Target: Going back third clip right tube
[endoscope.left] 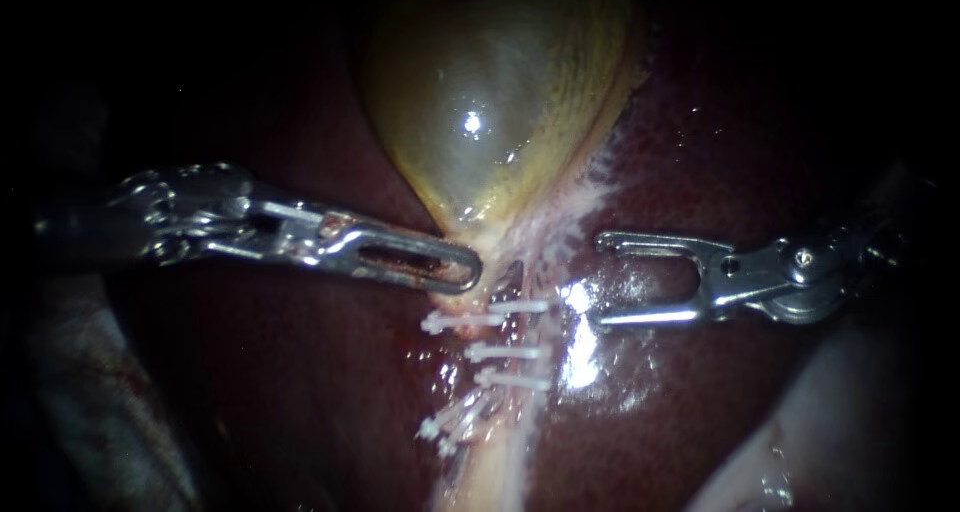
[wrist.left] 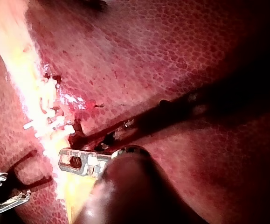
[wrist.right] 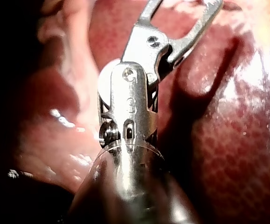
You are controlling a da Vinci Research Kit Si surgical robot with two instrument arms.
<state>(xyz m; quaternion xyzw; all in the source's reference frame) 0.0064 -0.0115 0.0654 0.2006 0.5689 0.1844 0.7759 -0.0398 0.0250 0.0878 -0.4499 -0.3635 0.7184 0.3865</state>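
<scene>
The swollen, glossy yellow-green gallbladder (endoscope.left: 480, 122) lay on the dark red, mottled liver (endoscope.left: 300, 392). From its narrow neck a pale, whitish tube (endoscope.left: 490, 462) ran away over the liver. Several small white plastic clips (endoscope.left: 500, 353) crossed this strand just past the neck, stacked closely one after another. I could not tell which clip sat on the right tube. My slender silver left instrument (endoscope.left: 465, 269) reached the neck itself, its slotted jaws clenched on the gallbladder there. My silver right instrument (endoscope.left: 600, 280) hung over the liver on the other side of the neck, near the clips but apart from them, its jaws spread wide and empty.
</scene>
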